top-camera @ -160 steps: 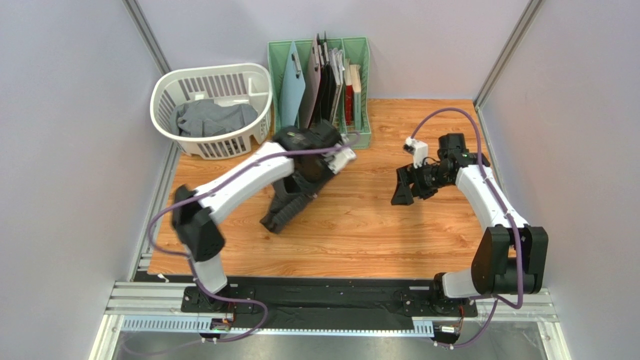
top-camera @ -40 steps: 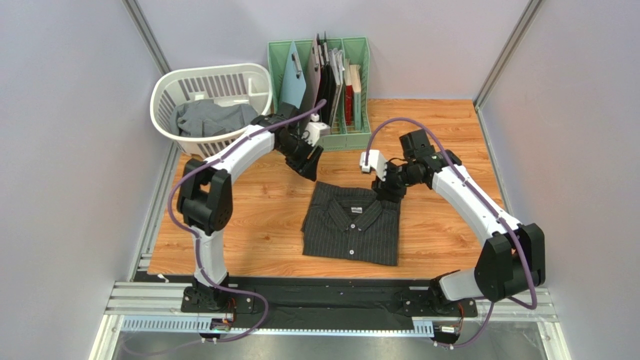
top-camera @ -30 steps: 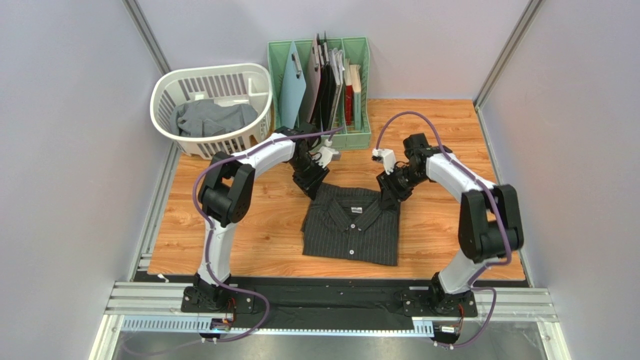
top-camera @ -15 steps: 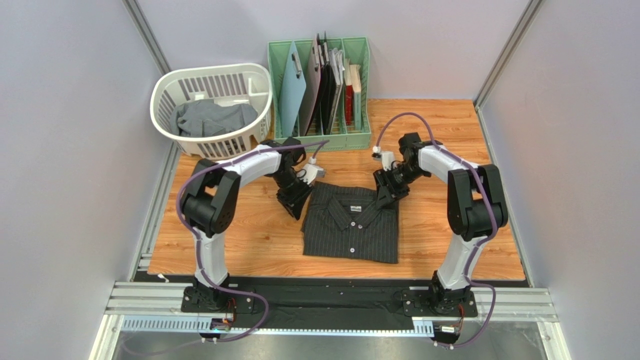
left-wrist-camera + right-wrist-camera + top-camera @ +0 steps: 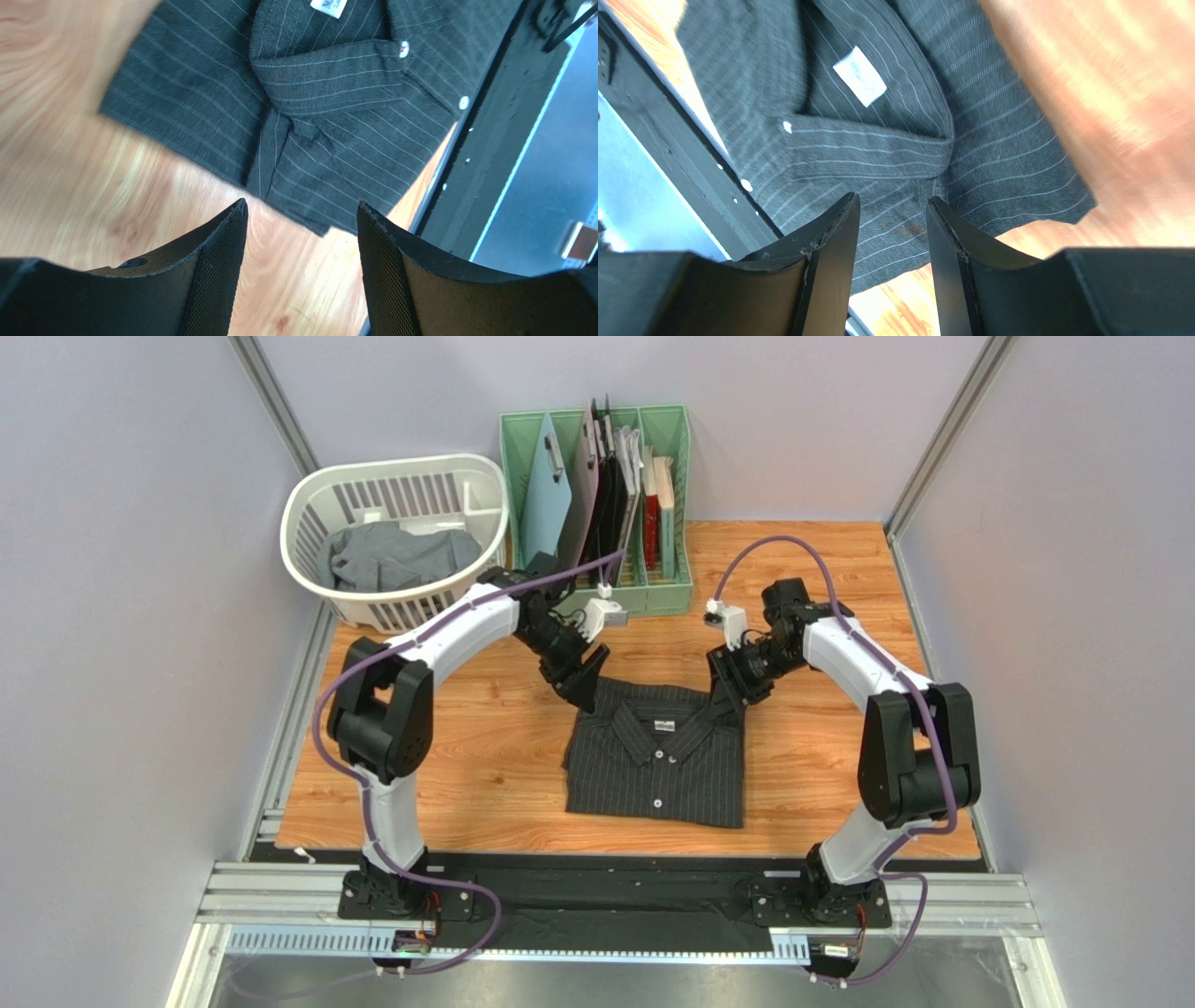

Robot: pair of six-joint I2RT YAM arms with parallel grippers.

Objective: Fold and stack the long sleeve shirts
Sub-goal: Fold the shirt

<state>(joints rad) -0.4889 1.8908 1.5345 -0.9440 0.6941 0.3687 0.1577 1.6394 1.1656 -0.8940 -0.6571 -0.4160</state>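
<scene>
Black pinstriped button shirt (image 5: 657, 756) looks folded, left gripper (image 5: 302, 205) and right gripper (image 5: 893, 198) both parted and empty, so I'd guess gripping the black shirt's top corners is next

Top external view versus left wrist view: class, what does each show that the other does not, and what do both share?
Top external only: white basket holding the grey shirt, green rack, right gripper. Left wrist only: mesh pads of the open left gripper. Both: the black pinstriped shirt, folded on the wooden table.
</scene>
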